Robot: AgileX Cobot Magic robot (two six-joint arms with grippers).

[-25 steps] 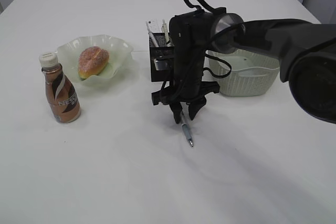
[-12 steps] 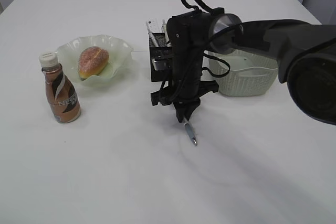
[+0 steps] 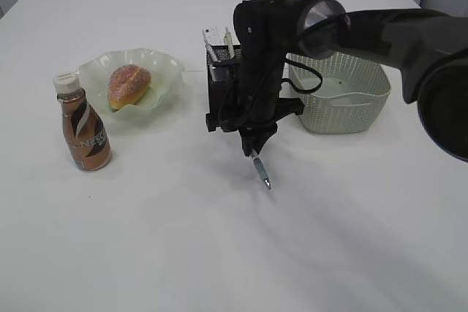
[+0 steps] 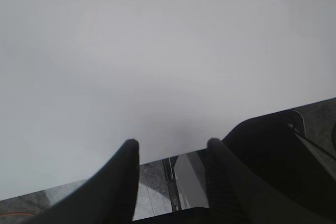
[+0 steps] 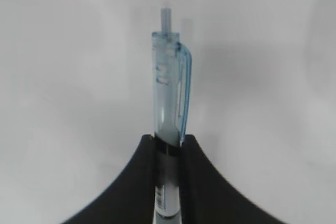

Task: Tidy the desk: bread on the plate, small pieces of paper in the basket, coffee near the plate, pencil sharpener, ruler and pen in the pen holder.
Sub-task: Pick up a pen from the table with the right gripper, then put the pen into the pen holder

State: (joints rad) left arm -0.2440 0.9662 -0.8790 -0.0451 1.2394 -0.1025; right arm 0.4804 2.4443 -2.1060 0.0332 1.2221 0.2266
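My right gripper [image 3: 254,145] is shut on a clear blue pen [image 3: 260,172] and holds it just above the table in front of the black pen holder [image 3: 221,93]. In the right wrist view the pen [image 5: 169,87] sticks out from between the shut jaws [image 5: 169,139]. White sticks [image 3: 213,45] stand in the holder. The bread [image 3: 129,85] lies on the pale green plate [image 3: 167,71], and the coffee bottle [image 3: 84,126] stands beside it. My left gripper [image 4: 170,142] is open and empty over the table edge; it is out of the exterior view.
A white woven basket [image 3: 344,104] stands to the right of the pen holder, partly behind my right arm. I cannot tell what lies in it. The pencil sharpener and small paper pieces do not show.
My right gripper has shut on the pen, which lay on the table, and has lifted it a little up and back toward the pen holder.
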